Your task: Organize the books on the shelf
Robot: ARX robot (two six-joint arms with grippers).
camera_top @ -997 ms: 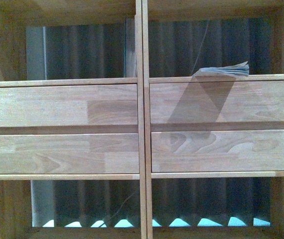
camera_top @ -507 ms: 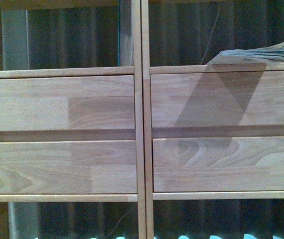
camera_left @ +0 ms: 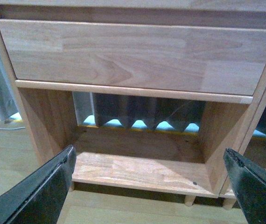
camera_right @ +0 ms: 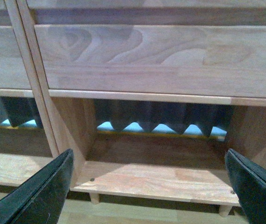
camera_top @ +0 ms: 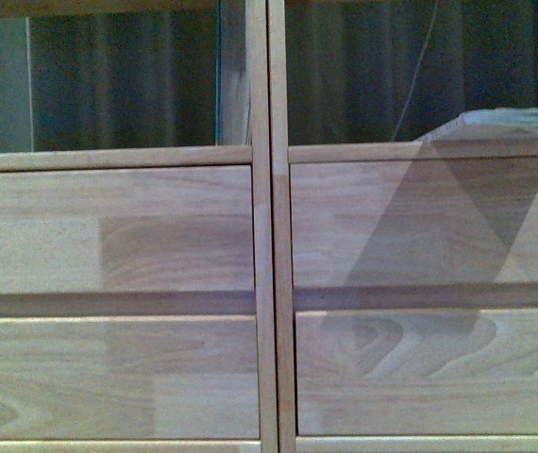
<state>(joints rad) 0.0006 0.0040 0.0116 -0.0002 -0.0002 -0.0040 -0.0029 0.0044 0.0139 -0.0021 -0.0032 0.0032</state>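
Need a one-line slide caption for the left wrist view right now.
Left gripper, jaws wide open, faces a bottom compartment of the shelf beneath a plain drawer front.

The thin pale floppy book (camera_top: 531, 123) lies flat in the light-wood shelf's (camera_top: 269, 283) upper right compartment, directly above the stacked plain drawer fronts (camera_top: 392, 226).

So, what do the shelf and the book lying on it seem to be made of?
The shelf: light natural wood, matt finish, judging by the grain and the jointed blocks on its drawer fronts. The book: probably paper with a thin soft cover, since its pale top curves; it is blurred, so I am unsure.
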